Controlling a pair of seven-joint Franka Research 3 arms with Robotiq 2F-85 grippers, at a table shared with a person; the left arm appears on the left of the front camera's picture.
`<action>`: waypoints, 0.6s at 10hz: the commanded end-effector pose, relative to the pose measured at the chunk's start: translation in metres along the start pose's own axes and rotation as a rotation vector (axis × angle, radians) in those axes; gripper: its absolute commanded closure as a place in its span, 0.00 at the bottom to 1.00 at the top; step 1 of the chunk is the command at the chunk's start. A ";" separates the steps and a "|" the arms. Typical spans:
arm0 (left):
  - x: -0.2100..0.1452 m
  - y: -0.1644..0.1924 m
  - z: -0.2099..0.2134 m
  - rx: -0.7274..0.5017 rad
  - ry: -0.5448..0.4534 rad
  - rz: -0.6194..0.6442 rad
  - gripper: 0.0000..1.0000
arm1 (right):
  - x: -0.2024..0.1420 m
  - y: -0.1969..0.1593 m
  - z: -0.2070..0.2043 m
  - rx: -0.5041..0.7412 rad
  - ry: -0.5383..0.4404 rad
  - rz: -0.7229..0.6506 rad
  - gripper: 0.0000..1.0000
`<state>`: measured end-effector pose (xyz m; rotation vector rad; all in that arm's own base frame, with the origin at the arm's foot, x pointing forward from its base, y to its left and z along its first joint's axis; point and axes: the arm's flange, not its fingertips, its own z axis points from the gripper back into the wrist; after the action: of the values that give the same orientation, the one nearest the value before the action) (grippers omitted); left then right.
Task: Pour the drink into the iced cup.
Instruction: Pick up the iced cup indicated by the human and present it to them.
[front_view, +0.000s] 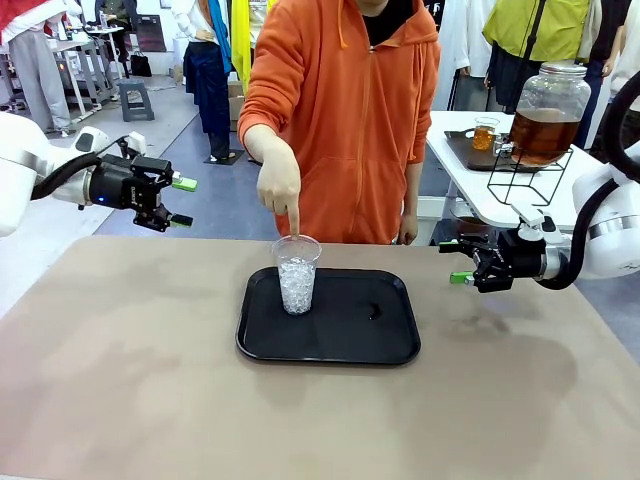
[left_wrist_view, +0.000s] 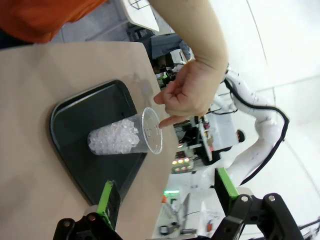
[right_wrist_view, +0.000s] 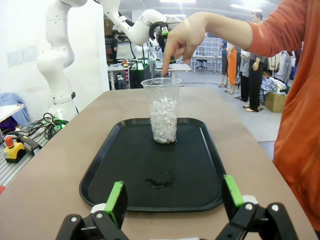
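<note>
Over the table (front_view: 120, 380), a person's hand (front_view: 279, 185) pointed into the iced cup (front_view: 296, 275) — left gripper (front_view: 183, 202) and right gripper (front_view: 452, 262) hung spread and empty, so fetching the drink (front_view: 543, 135) seemed next.

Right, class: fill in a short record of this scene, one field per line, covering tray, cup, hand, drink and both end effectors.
tray: black, on the brown table
cup: clear plastic, holding ice, upright on the tray
hand: person's index finger points down at the cup's rim
drink: amber, in a glass dispenser jar on the white side table
left end effector: open, empty, raised left of the tray
right end effector: open, empty, right of the tray
</note>
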<state>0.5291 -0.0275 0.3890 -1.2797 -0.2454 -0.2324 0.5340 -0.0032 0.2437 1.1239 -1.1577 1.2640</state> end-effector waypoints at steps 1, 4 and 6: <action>-0.009 -0.005 -0.004 0.018 0.008 -0.309 0.00 | 0.002 -0.001 -0.001 0.001 0.001 -0.002 0.00; -0.023 0.000 -0.008 0.010 0.049 -0.597 0.00 | 0.002 -0.001 -0.001 0.001 0.001 -0.002 0.00; -0.023 -0.001 -0.004 -0.067 0.120 -0.589 0.00 | 0.002 -0.001 -0.001 0.001 0.001 -0.002 0.00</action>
<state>0.5092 -0.0386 0.3805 -1.1880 -0.5576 -0.8115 0.5340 -0.0032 0.2436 1.1239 -1.1576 1.2640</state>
